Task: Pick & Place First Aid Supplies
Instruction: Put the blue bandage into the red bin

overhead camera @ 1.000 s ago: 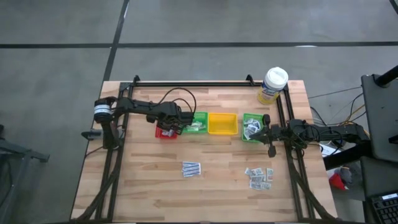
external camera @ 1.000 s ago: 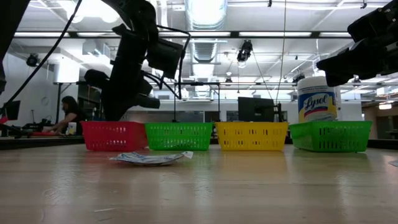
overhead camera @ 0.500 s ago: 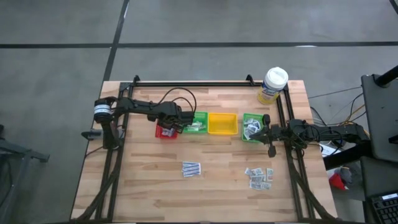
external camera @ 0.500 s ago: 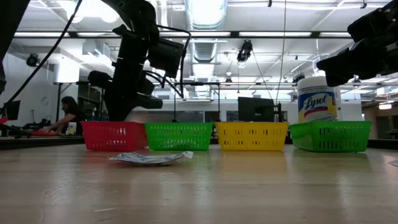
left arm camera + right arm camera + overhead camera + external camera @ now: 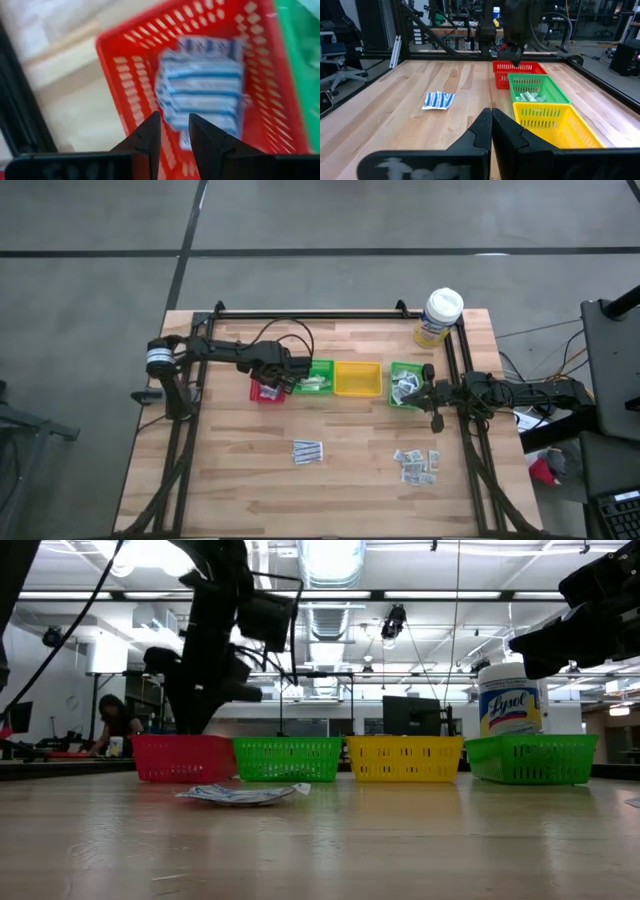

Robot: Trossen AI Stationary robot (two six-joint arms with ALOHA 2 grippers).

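Note:
My left gripper (image 5: 173, 120) hangs over the red tray (image 5: 263, 389), fingers pointing down, open by a narrow gap and holding nothing. Long white blue-printed strips (image 5: 200, 92) lie flat on the red tray's floor (image 5: 135, 80). More strips (image 5: 308, 451) lie on the table's middle, and small grey-white squares (image 5: 417, 465) lie near its right front. Pale sachets (image 5: 318, 383) rest in the left green tray. My right gripper (image 5: 425, 392) waits shut at the right green tray (image 5: 404, 385), which holds several packets.
The red, green, yellow (image 5: 357, 378) and second green trays stand in a row across the table's middle. A white-lidded, yellow-labelled tub (image 5: 440, 317) stands at the far right corner. Black frame rails run along the far, left and right edges. A person (image 5: 112, 725) sits far behind the table.
My left gripper has risen a little above the red tray and shifted slightly toward the table's left edge. The right arm and the packets on the table have kept still.

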